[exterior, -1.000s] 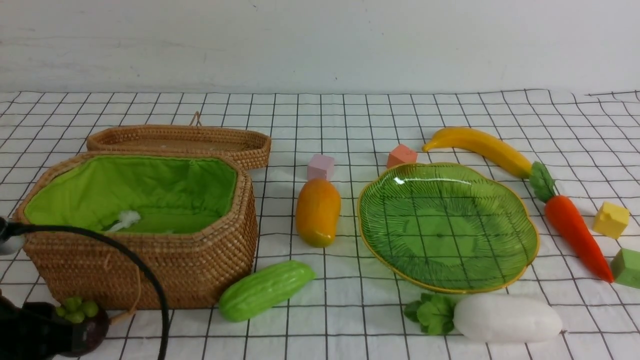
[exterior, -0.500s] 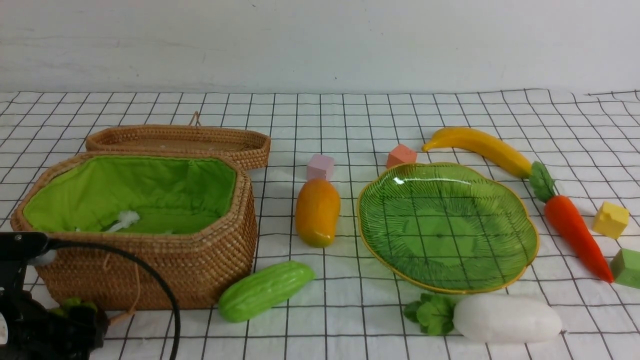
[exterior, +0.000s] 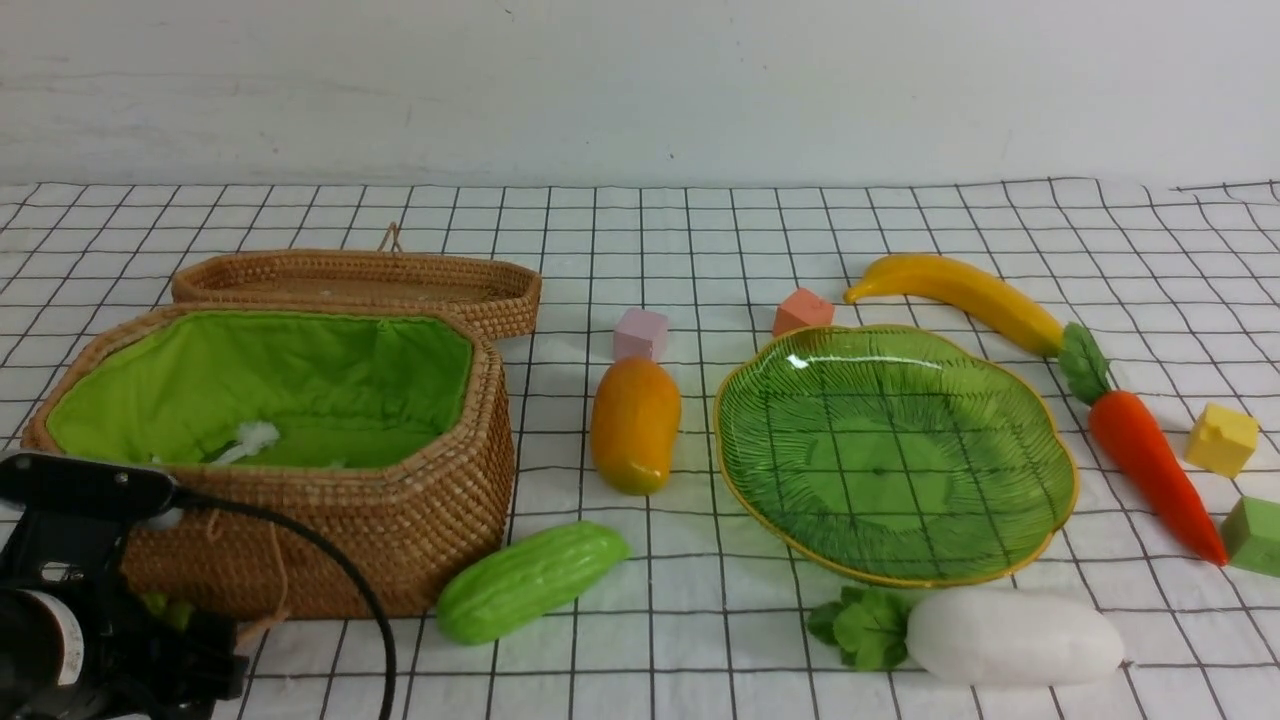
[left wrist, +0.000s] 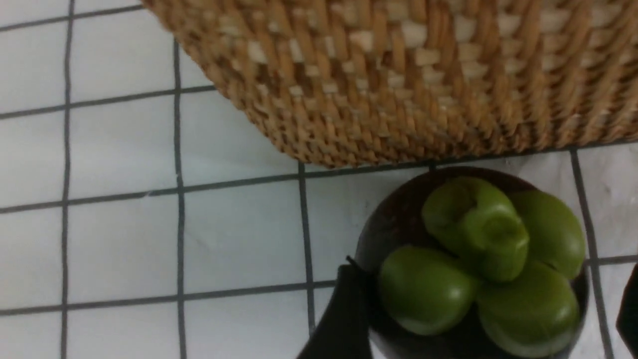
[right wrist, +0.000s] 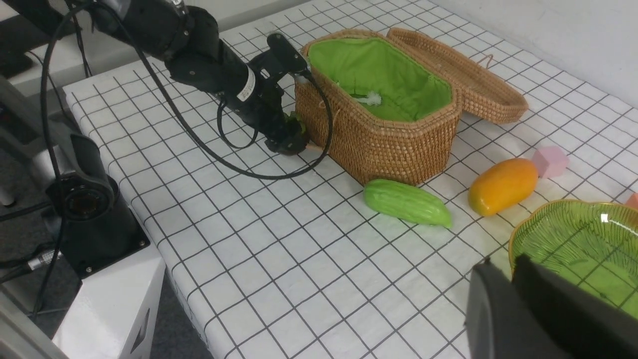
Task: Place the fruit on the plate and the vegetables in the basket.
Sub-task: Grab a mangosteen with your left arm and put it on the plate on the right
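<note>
The dark purple mangosteen (left wrist: 473, 264) with its green cap stands on the cloth against the basket (exterior: 400, 540) wall. My left gripper (left wrist: 491, 279) is open around it, with cloth showing between the fruit and one finger. My right gripper (right wrist: 513, 267) is shut and empty, hovering by the green leaf plate (exterior: 880, 450), which holds nothing. The mango (exterior: 635, 425) lies left of the plate and the banana (exterior: 960, 290) behind it. The carrot (exterior: 1145, 460) lies to its right, the white radish (exterior: 1010, 635) in front, and the green gourd (exterior: 530, 580) by the basket's near corner.
The flat woven lid (exterior: 360, 285) leans behind the basket. Small cubes sit about: pink (exterior: 641, 333), orange (exterior: 803, 310), yellow (exterior: 1222, 438), green (exterior: 1255, 535). My left arm (exterior: 90, 640) and its cable fill the near left corner. The basket stands just behind it.
My left arm has shifted right and down in the front view, covering the mangosteen that showed a second ago. Its jaws have opened wider. Nothing else moved.
</note>
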{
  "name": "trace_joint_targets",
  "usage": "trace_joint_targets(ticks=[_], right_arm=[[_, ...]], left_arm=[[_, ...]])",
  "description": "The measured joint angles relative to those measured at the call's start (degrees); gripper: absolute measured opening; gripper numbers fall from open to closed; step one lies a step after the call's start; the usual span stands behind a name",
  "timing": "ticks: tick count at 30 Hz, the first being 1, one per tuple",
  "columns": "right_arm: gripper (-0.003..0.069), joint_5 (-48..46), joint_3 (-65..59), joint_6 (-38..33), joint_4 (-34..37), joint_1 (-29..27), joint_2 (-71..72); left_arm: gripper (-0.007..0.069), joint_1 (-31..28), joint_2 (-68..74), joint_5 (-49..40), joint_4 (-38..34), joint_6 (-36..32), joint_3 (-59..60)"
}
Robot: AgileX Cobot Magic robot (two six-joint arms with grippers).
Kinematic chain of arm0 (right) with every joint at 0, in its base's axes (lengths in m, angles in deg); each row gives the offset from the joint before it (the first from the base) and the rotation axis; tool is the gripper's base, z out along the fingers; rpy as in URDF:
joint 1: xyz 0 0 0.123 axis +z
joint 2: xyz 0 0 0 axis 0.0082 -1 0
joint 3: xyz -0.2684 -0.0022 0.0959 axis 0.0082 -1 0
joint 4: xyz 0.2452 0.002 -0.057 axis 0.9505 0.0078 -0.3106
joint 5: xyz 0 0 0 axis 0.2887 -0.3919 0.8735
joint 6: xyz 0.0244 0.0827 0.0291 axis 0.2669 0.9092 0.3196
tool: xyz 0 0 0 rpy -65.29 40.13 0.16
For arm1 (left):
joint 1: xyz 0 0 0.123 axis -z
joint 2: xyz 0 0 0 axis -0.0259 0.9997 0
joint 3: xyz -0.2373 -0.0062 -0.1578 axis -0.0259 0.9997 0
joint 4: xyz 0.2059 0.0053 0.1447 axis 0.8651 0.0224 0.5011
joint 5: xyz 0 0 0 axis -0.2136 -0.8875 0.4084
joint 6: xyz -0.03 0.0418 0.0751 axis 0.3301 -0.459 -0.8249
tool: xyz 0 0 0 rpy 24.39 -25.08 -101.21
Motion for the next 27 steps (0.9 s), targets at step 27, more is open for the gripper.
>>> trace_joint_targets(ticks=[27], right_arm=[[0.0088, 0.00, 0.00, 0.00, 0.40, 0.00, 0.05]], left_arm=[[0.0547, 0.00, -3.46, -12.65, -0.43, -1.68, -0.43]])
